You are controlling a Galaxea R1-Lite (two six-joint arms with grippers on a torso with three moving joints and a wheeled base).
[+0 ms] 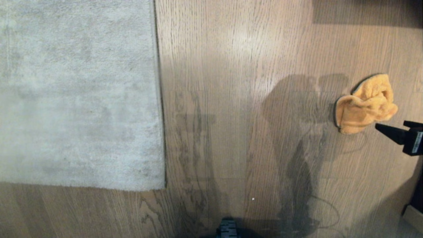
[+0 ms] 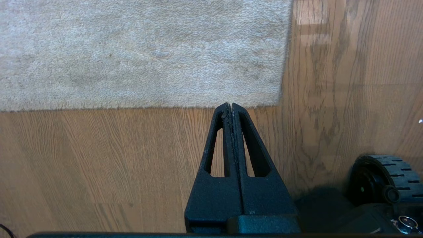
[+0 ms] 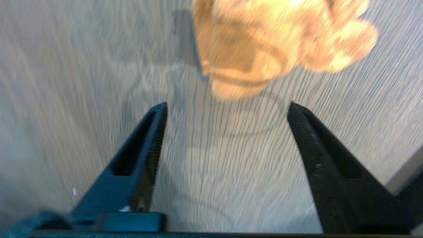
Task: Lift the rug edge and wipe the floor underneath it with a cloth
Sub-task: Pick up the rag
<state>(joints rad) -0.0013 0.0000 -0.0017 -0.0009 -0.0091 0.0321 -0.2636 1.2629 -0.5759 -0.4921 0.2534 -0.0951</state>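
Observation:
The pale grey rug [image 1: 76,92] lies flat on the left, its rug edge [image 1: 160,99] running straight along the brown wood floor [image 1: 238,99]. A crumpled orange-yellow cloth [image 1: 365,104] rests on the floor at the right. My right gripper [image 1: 391,125] comes in from the right border, just short of the cloth and not touching it. In the right wrist view the gripper [image 3: 227,105] is open and empty, with the cloth [image 3: 277,43] just ahead of its fingertips. My left gripper [image 2: 230,105] is shut and empty, hovering near the rug's near edge [image 2: 132,107].
A dark shadowed shape [image 1: 366,11] sits at the far right. Part of my base [image 1: 228,229] shows at the near edge, and one of its wheels [image 2: 383,178] appears in the left wrist view. A pale object [image 1: 413,215] stands at the near right.

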